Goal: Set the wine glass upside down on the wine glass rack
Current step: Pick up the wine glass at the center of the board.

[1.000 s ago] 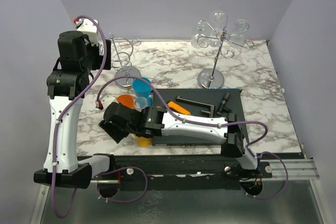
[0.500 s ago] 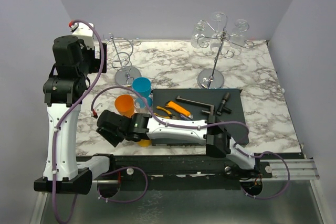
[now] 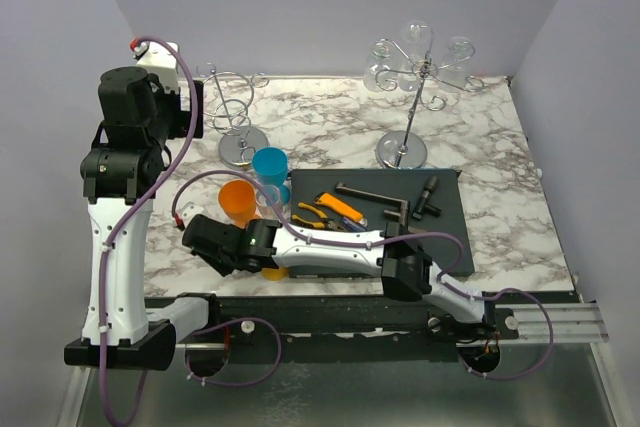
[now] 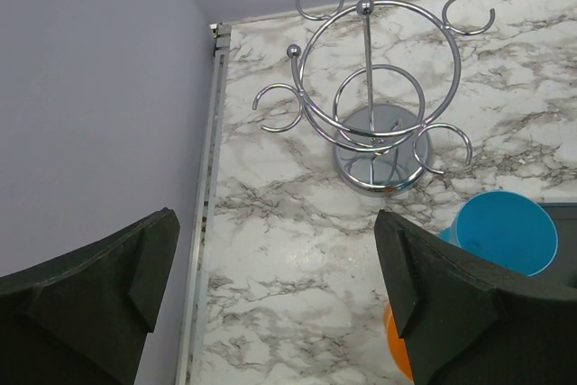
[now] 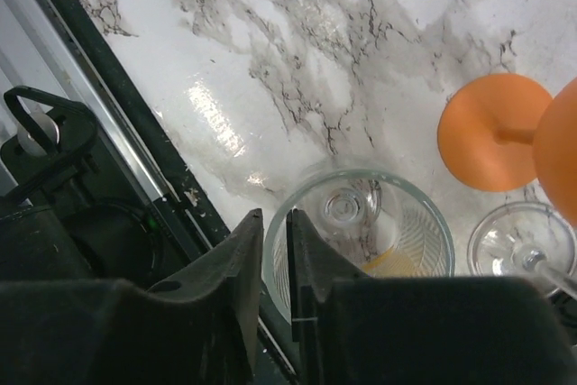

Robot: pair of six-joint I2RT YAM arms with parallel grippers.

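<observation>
Treat the wine glass [image 5: 410, 223] as light, slick, brittle; hold gently by the rim wall, right gripper [image 5: 275, 223] clamped there, left gripper [image 4: 275, 232] spread wide, empty.

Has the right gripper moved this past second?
Yes. The right gripper, shut on the wine glass, has moved down, toward the table.

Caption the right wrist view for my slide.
Right gripper pinches the clear glass by its rim, orange glass beside it on the marble table.
</observation>
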